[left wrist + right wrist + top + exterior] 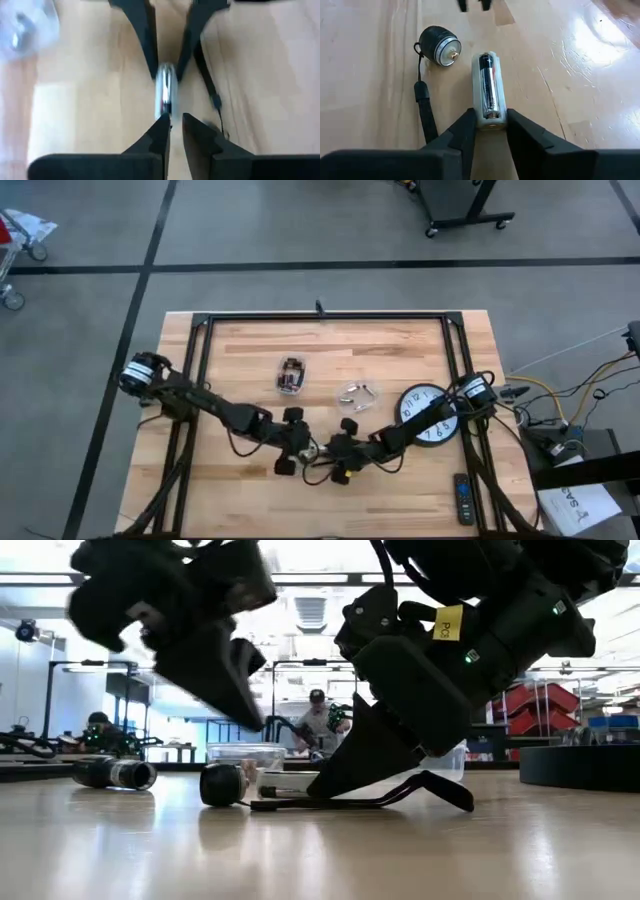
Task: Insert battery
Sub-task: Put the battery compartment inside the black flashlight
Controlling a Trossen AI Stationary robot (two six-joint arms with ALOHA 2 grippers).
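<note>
On the wooden table (400, 340), toward six o'clock, the right gripper (490, 131) clamps a white battery holder (489, 90) with its battery (487, 85), probably steadying it. The left gripper (172, 129) faces it, fingers nearly closed, apparently empty. An end cap (440, 46) lies nearby.

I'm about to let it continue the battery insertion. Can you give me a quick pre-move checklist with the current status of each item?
1. Right gripper shut on battery holder: ok.
2. Battery lying in the holder: ok.
3. Left gripper lined up with the holder's far end: ok, but not gripping.
4. End cap with lanyard apart from the holder: ok.
5. Flashlight body ready to receive the holder: cannot tell.
</note>
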